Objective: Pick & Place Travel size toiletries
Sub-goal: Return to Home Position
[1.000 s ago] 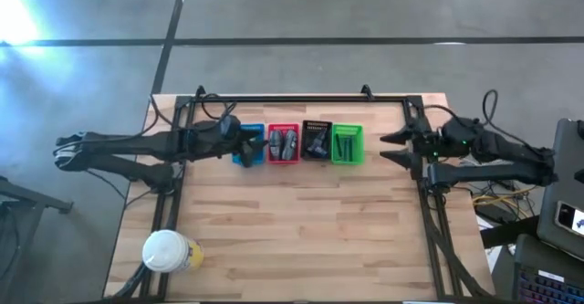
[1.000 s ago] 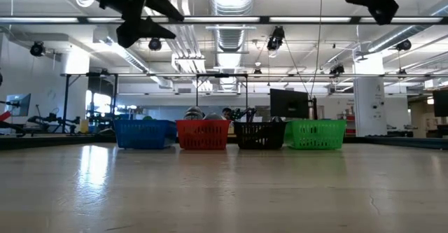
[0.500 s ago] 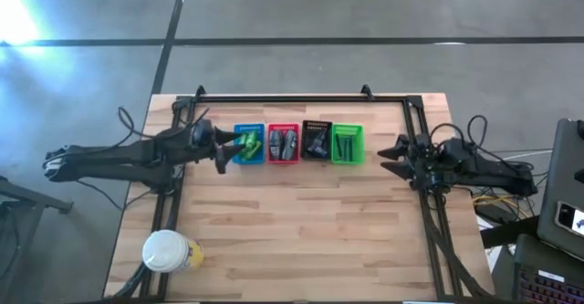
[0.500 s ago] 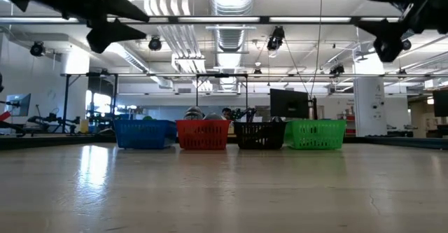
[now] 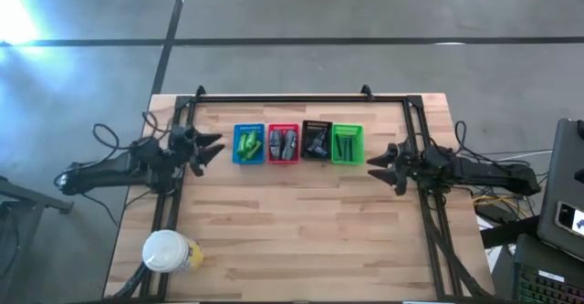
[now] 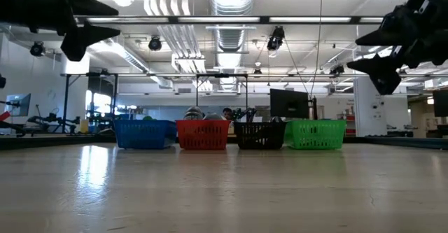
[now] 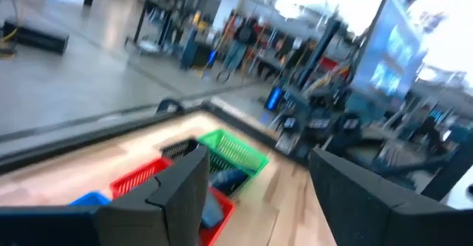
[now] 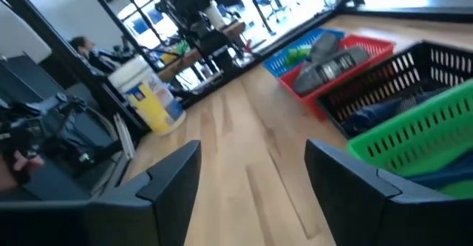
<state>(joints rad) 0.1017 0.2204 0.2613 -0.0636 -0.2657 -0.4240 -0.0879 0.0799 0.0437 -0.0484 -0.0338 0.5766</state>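
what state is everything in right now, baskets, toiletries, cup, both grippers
blue basket: holds green tubes
red basket: holds grey tubes
black basket: holds dark tubes
green basket: holds dark sticks
white-lidded cup: upright, lid on, front left of table
left gripper: open, empty, left of blue basket
right gripper: open, empty, right of green basket

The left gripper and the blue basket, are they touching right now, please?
Apart. The low view shows the left gripper, jaws open, hanging high above the blue basket with clear space between them.
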